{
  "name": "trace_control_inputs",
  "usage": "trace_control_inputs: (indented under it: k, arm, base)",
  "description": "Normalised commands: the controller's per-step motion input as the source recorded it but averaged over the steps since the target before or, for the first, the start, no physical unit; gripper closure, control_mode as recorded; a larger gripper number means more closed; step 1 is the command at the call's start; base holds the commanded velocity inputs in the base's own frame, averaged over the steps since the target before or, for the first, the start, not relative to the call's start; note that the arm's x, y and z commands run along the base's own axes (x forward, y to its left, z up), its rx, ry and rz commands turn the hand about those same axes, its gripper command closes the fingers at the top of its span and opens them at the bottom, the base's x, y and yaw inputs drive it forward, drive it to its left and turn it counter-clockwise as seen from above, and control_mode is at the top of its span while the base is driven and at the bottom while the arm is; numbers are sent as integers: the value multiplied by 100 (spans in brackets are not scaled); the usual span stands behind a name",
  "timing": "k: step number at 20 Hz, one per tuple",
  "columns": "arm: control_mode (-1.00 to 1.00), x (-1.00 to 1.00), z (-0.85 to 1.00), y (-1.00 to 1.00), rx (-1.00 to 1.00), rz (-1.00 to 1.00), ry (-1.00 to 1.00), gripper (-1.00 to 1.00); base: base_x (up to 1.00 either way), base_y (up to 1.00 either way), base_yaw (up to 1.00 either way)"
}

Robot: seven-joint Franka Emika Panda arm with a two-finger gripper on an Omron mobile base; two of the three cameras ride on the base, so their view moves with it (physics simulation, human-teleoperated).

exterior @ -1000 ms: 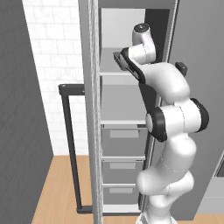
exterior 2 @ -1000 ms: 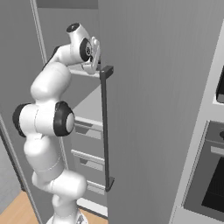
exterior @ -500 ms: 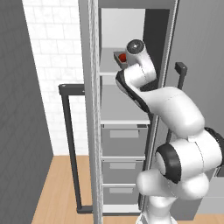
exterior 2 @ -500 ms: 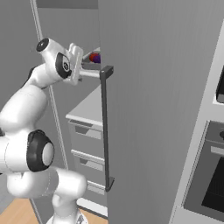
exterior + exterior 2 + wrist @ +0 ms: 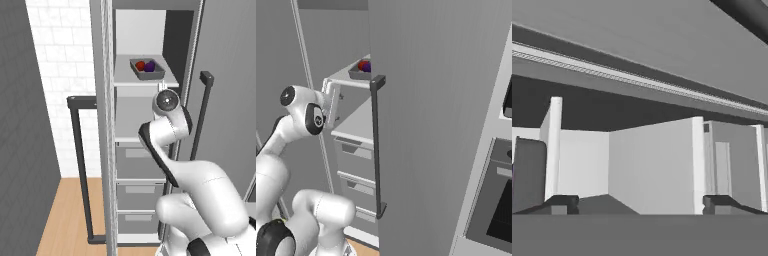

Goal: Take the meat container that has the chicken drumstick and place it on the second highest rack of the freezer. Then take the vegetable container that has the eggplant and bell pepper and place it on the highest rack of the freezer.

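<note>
— Any writing on that freezer, a brand or a label?
— None that I can read. Everything is plain grey and white.
— Where's the vegetable container?
— The vegetable container (image 5: 148,68) sits on the freezer's upper rack (image 5: 131,79), toward the right side near the back. It's a shallow grey tray with a red thing and a purple thing in it. From the other side you just catch it (image 5: 362,70) peeking past the door edge.
— And the gripper?
— The gripper (image 5: 640,204) is empty, its two dark tips set wide apart, looking at the freezer's racks, which show sideways in its view. It's below the rack with the container and well apart from it.
— What's around it?
— Grey drawers (image 5: 138,162) stacked below the shelves, the open freezer door (image 5: 436,120) with its long dark handle (image 5: 376,145) crowding the right side, a second dark handle (image 5: 80,165) at the left, white brick wall (image 5: 57,75) and wooden floor (image 5: 65,220).
</note>
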Motion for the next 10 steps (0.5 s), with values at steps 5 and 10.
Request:
trace_control_inputs:
  k: [5,10]
  arm:
    - [-100,-100,-8,-6,21,-3,-10,-100]
    - [-100,-100,0,-20,34,-23,2,-100]
  base:
    - [0,0,0]
    - [0,0,0]
